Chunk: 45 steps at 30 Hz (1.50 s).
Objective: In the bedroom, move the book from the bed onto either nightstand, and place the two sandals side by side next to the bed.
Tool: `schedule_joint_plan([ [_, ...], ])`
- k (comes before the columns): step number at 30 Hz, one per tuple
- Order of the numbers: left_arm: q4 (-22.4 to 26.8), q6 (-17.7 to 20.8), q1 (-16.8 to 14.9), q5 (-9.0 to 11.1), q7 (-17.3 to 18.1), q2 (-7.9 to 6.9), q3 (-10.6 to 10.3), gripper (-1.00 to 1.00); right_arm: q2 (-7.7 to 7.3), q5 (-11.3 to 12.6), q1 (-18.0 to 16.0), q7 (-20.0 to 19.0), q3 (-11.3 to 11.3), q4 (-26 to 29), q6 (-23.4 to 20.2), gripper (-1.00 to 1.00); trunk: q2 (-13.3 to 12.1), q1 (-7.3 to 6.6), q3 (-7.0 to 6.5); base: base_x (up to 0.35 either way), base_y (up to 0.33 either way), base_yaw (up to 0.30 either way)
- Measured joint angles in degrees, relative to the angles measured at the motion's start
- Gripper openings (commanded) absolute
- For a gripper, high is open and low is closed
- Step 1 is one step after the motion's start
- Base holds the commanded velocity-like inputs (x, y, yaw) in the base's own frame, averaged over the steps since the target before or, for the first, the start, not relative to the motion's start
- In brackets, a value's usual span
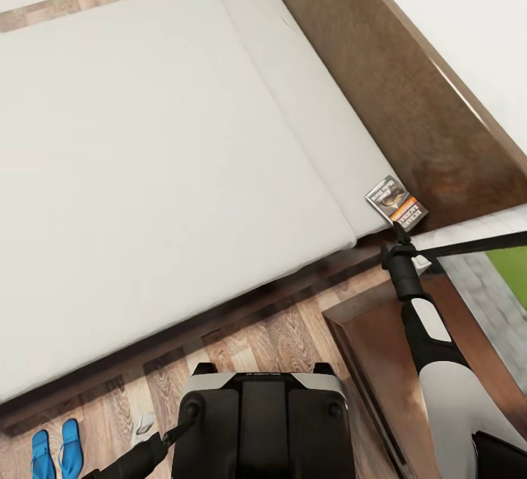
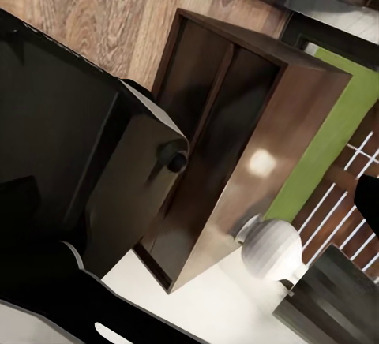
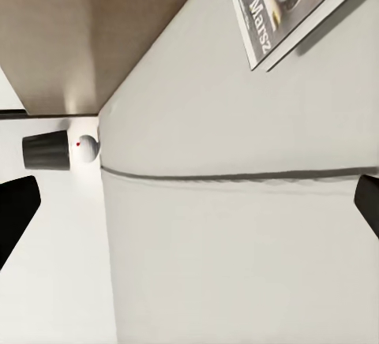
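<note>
At the near corner of the bed, by the headboard, the book is lying flat on the off-white mattress, its cover facing up with the orange band toward the mattress edge. Its far corner is close to the headboard; whether they are touching is not clear. The right hand is hanging just short of the book, the arm reaching in over the nightstand that is standing beside the bed. From the right wrist camera the book is showing ahead across the mattress, and the two dark fingertips are sitting far apart at the opposite edges of the picture, so this hand is spread wide and holding nothing.

Down on the wood-plank floor, the two sandals are lying side by side, parallel, near the foot-side edge of the bed frame and well apart from the book. The left hand is sitting low beside the robot's base; how far it is spread I cannot tell. The left wrist camera is looking at the nightstand and the floor around it.
</note>
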<state>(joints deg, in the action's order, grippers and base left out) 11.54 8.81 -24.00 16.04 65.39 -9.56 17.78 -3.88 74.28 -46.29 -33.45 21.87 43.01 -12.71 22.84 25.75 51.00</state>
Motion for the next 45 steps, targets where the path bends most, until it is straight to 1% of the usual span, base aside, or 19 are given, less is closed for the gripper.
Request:
schedule_joint_plan([
  [5, 0.01, 0.0, 0.02, 0.0, -0.04, 0.0, 0.0, 1.0, 0.0, 0.0, -0.01, 0.0, 0.0, -0.01, 0.0, 1.0, 0.0, 0.0, 0.0, 0.0, 0.0, 0.162],
  [10, -0.01, -0.01, 0.01, 0.01, -0.08, 0.0, 0.0, 1.0, 0.06, 0.0, 0.02, 0.0, 0.0, 0.0, 0.34, 1.0, 0.0, 0.0, 0.0, 0.0, 0.0, 0.038],
  [13, 0.0, -0.01, 0.01, 0.0, -0.09, 0.0, 0.0, 1.0, 0.06, 0.0, 0.01, 0.02, 0.02, -0.03, 1.8, 1.0, 0.0, 0.0, 0.0, 0.0, 0.0, 0.008],
  [15, -0.01, 0.0, 0.01, -0.01, -0.09, 0.0, 0.02, 1.0, 0.02, 0.0, 0.02, 0.0, 0.06, -0.12, 4.38, 1.0, 0.0, 0.0, 0.0, 0.0, 0.0, 0.002],
  [18, 0.01, 0.0, 0.01, 0.01, -0.01, 0.0, 0.07, 1.0, -0.02, 0.02, 0.07, -0.32, 0.07, -0.12, 6.85, 1.0, 0.0, 0.0, 0.0, 0.0, 0.0, 0.0],
  [25, -0.01, 0.06, 0.0, 0.02, 0.08, -0.08, 0.09, 1.0, -0.46, 0.02, 0.09, -2.93, 0.23, -0.22, 8.68, 1.0, 0.0, 0.0, 0.0, 0.0, 0.0, 0.0],
  [40, -0.01, 0.08, 0.01, 0.0, 0.09, -0.09, 0.09, 1.0, -0.51, 0.07, 0.16, -3.1, 0.76, -0.38, 9.84, 1.0, 0.0, 0.0, 0.0, 0.0, 0.0, 0.0],
  [45, -0.01, 0.08, 0.01, 0.0, 0.16, -0.09, 0.08, 1.0, -0.51, 0.38, 0.15, -3.06, 0.92, -0.4, 13.68, 1.0, 0.0, 0.0, 0.0, 0.0, 0.0, 0.0],
])
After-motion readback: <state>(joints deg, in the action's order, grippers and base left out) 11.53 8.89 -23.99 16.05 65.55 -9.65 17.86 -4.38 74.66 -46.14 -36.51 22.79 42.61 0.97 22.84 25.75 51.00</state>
